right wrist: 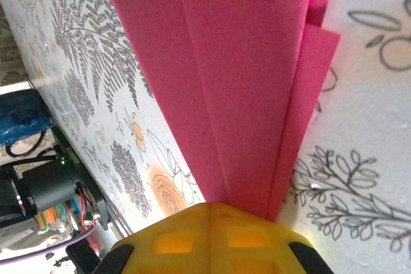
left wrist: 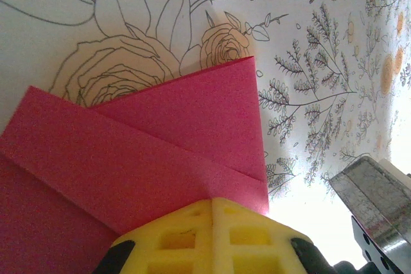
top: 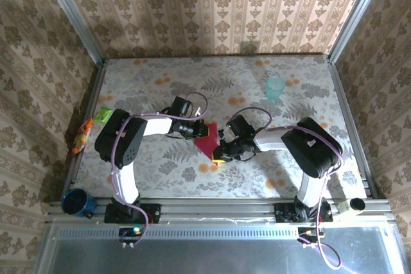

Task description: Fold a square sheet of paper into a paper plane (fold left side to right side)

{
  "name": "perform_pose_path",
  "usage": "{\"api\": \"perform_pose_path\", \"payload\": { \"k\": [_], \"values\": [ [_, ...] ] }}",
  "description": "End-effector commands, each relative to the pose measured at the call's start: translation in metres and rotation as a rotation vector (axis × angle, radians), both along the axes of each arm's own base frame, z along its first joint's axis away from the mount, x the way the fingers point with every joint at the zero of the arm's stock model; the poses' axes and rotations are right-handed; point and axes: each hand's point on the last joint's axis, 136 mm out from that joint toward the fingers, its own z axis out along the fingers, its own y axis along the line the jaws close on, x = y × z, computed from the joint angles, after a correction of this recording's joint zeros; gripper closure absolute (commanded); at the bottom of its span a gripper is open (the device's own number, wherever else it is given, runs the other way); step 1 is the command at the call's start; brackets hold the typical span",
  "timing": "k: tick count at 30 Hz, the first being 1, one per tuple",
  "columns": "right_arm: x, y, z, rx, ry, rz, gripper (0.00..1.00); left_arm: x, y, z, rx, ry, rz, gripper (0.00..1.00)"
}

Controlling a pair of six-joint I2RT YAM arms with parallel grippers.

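**Pinching a half-folded red sheet at mid-table**

Meeting over the middle of the table (top: 154,88), a little nearer its front edge than its back edge, both arms reach inward to the magenta-red sheet of paper (top: 207,144). The sheet is already creased into overlapping layers and lies between the two tools.

The left gripper (left wrist: 212,226) comes at the sheet from the left. Its yellow fingers are pressed together with no gap between them, and their tips sit on the near edge of the sheet. The left wrist view shows two folded flaps crossing ahead of them, with one straight crease running to a corner over the flowered tablecloth. Whether these tips pinch the paper or only press on it, I cannot tell.

The right gripper (right wrist: 210,222) comes from the right, its yellow fingers likewise closed together and clamped on the sheet. In the right wrist view several pleated layers fan out from between the fingertips.

A pale teal cup (top: 275,86) stands well apart, toward the back right corner. A green packet (top: 103,115) and an orange packet (top: 81,134) lie at the left edge. A dark blue mug (top: 78,202) sits by the front left corner.
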Motion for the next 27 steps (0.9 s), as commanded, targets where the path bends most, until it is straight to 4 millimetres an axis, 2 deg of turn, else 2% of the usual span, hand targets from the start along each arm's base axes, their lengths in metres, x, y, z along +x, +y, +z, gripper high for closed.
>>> {"api": "perform_pose_path", "payload": {
  "k": [1,6,14,27],
  "values": [
    [-0.01,0.0,0.006,0.016,0.021,0.005,0.99,-0.018,0.026,-0.042,0.15,0.101,0.033,1.0],
    [-0.01,0.001,0.008,0.034,0.027,0.003,1.0,-0.018,0.026,-0.042,0.15,0.102,0.033,1.0],
    [-0.018,-0.002,0.002,0.025,0.045,0.01,1.0,-0.019,0.026,-0.043,0.151,0.107,0.032,1.0],
    [-0.036,-0.032,-0.033,-0.173,0.058,0.05,1.0,-0.019,0.029,-0.046,0.165,0.111,0.036,1.0]
  ]
}}
